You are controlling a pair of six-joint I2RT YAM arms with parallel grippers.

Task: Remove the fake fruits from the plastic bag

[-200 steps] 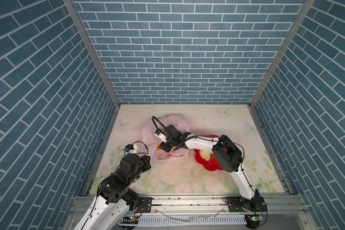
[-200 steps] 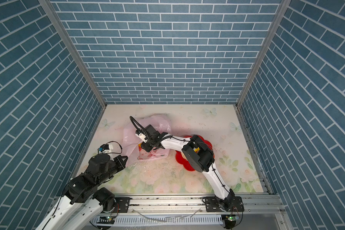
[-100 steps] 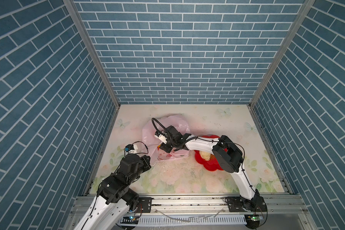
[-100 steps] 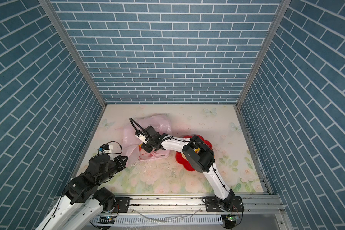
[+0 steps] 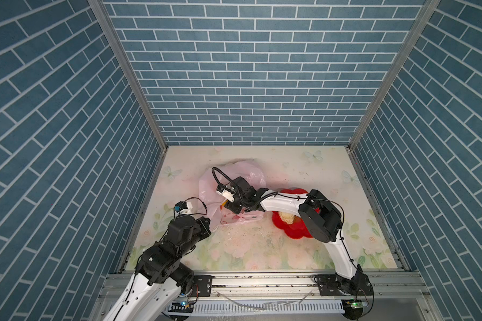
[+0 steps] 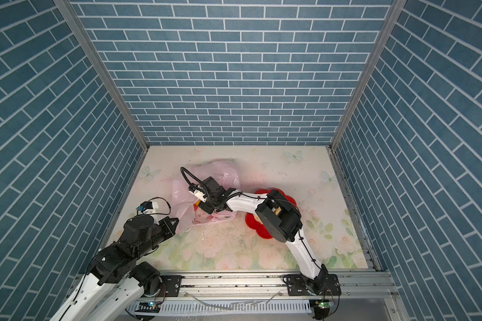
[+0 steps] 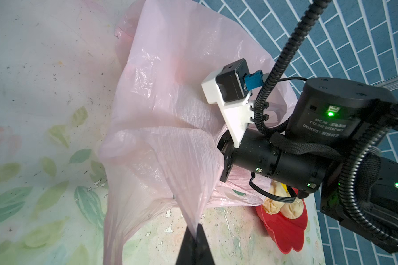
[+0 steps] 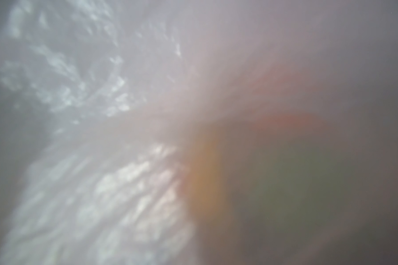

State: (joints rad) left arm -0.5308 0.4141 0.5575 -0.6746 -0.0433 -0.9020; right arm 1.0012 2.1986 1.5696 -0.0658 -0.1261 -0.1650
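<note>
The pale-pink plastic bag (image 5: pixel 251 172) (image 6: pixel 223 171) lies left of centre on the floral mat. In the left wrist view my left gripper (image 7: pixel 196 231) is shut on a pinched fold of the bag (image 7: pixel 166 91) and holds it up. My right gripper (image 5: pixel 230 207) reaches into the bag's mouth, and its fingers are hidden by the plastic. An orange fake fruit (image 5: pixel 222 205) (image 6: pixel 196 204) shows at the opening beside it. The right wrist view is blurred by plastic, with an orange patch (image 8: pixel 205 174) and a green patch (image 8: pixel 285 183). Two cream lumpy fruits (image 7: pixel 276 202) (image 5: pixel 286 217) sit in the dish.
A red flower-shaped dish (image 5: pixel 295 233) (image 6: pixel 252 222) (image 7: pixel 283 229) stands right of the bag, partly under my right arm's elbow. Blue brick walls close in the mat on three sides, and a metal rail runs along the front edge.
</note>
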